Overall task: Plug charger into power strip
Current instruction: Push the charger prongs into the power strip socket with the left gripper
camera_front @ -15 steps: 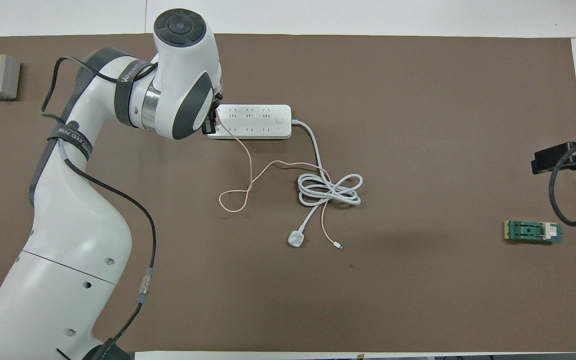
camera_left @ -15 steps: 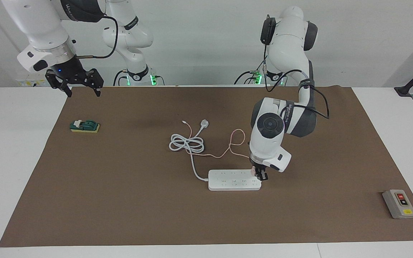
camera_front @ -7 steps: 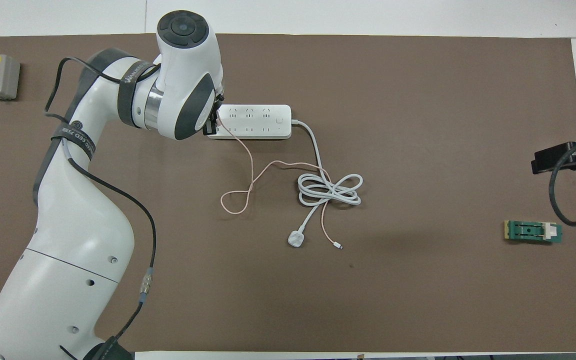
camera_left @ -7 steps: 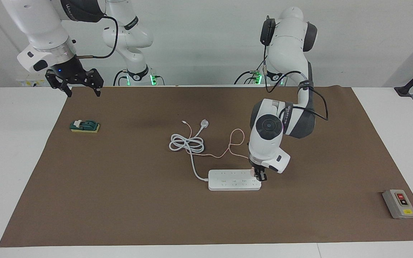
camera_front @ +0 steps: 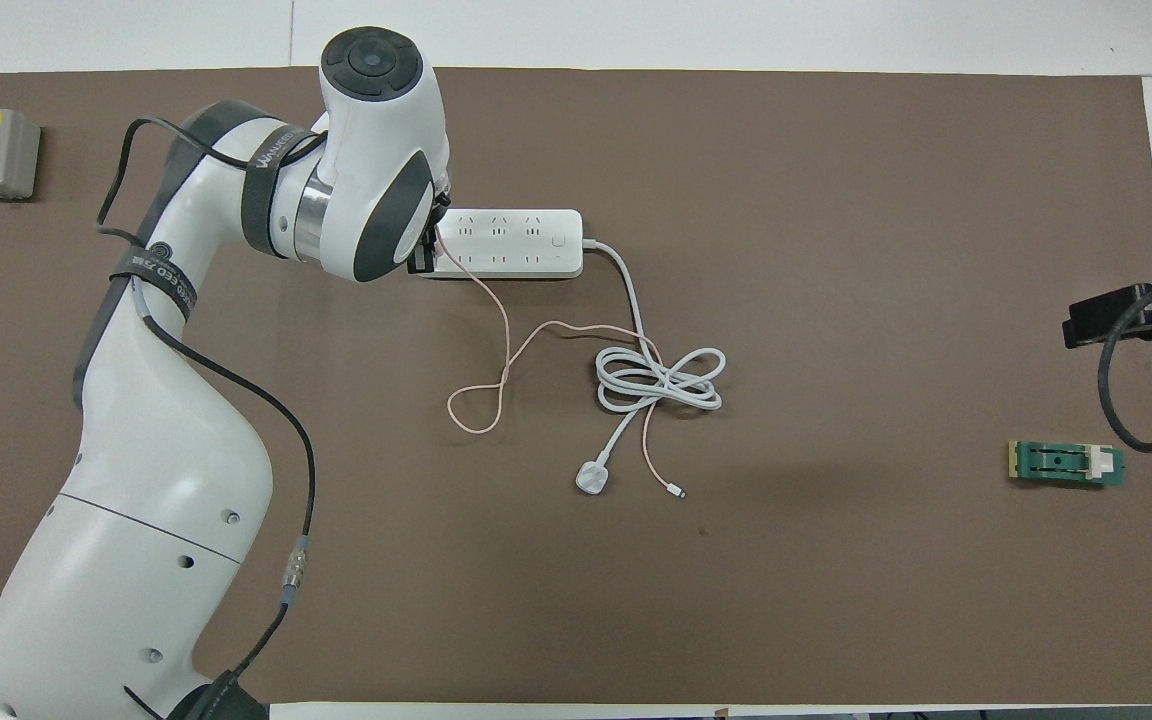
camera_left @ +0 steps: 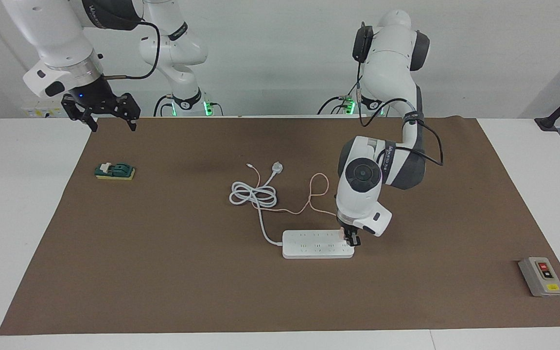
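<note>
Pressing down at the facing view's lower centre, the left gripper (camera_left: 349, 238) clamps the charger (camera_left: 342, 234) onto the power strip (camera_left: 316, 244) end socket, needing a straight seating push, while the right gripper (camera_left: 111, 118) waits open upper left.

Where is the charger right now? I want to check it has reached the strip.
The charger is clamped in the left gripper, at the power strip's end toward the left arm, in the row of sockets nearer the robots.
</note>
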`<state>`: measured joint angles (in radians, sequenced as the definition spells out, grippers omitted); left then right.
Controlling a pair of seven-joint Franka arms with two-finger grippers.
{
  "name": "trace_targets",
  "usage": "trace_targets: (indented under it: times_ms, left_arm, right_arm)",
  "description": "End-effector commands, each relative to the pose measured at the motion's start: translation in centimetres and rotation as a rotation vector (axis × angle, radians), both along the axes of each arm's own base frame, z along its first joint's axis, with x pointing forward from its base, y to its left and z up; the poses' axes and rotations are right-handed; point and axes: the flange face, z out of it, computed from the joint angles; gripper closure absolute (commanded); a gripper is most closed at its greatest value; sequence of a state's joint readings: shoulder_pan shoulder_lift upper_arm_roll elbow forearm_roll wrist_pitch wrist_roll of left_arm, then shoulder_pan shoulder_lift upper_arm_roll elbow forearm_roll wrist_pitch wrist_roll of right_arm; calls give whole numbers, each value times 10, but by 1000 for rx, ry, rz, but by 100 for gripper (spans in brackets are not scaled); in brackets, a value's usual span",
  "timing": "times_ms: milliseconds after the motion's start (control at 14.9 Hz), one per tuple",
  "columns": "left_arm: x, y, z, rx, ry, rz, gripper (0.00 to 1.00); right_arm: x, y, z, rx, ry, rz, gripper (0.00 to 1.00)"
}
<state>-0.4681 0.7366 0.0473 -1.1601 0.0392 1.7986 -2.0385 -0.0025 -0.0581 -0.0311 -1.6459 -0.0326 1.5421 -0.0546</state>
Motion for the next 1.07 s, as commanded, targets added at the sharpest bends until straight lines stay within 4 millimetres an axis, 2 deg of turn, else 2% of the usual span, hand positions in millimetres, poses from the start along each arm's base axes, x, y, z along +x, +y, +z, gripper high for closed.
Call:
trace_targets:
  times_ms: [0,1005]
  left_arm:
    - [-4,-1,-2,17,-10,-26,100]
    - [-9,7,-5,15,16,-74,100]
  right_arm:
    - [-3,-3,3,-10,-9,16,0]
    - [-5,1,4,-3,-10,13,0]
